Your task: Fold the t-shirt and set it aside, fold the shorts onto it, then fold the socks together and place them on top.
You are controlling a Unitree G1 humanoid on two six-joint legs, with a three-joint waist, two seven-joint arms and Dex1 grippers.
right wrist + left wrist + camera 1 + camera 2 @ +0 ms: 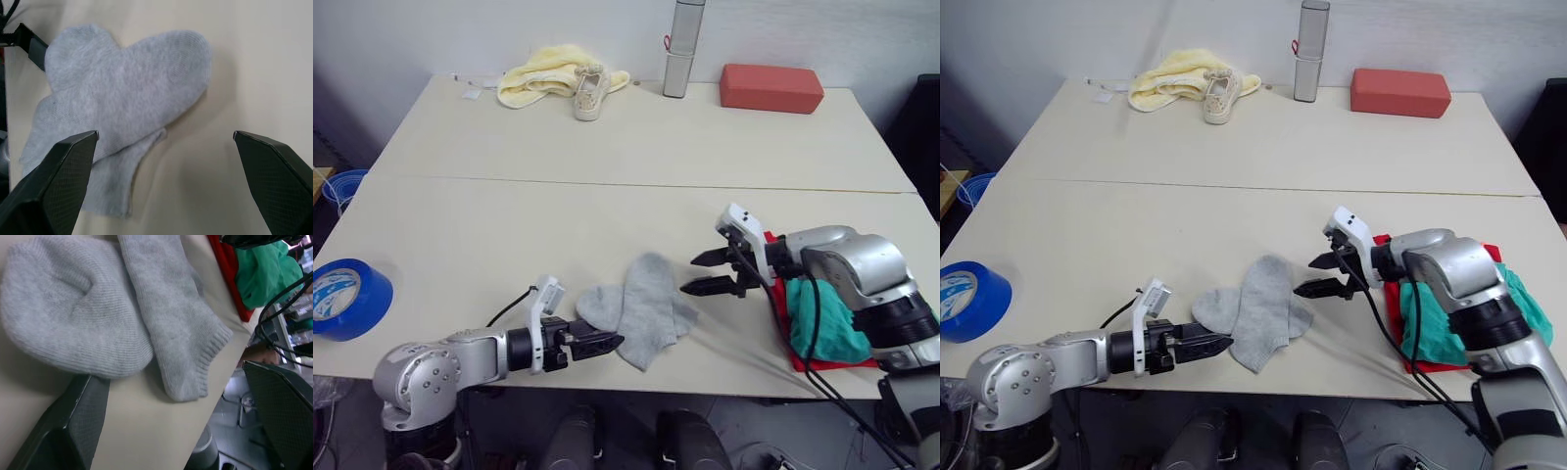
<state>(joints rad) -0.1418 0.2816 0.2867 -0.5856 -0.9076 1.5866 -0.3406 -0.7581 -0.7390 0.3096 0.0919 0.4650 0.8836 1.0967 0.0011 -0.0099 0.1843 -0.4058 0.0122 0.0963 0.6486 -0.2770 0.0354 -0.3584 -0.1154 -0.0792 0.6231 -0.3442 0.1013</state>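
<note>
A pale wooden table (607,137) carries everything. Near its right front corner lies the red t-shirt (777,292), folded flat, with the teal-green shorts (819,318) bunched on top of it; the right arm crosses over both and hides part of them.

At the far edge, toward the left, a pale yellow cloth (540,76) lies crumpled, and a white shoe (589,93) rests against its near side. Further right along that far edge stands an upright silver cylinder (681,47), and right of it lies a red brick-shaped block (771,87). A roll of blue tape (345,298) sits at the left edge, close to the front.

The socks (641,307) lie near the front edge, about midway along it, overlapping in a rough heart shape: one is spread long with its cuff toward the front edge, the other rounded and tucked partly under it on the left.

The left gripper (598,342) sits low at the front edge, just beside the rounded sock, its fingers (80,423) spread apart and holding nothing. The right gripper (708,271) hovers just right of the socks, fingers (54,183) wide apart and empty.
</note>
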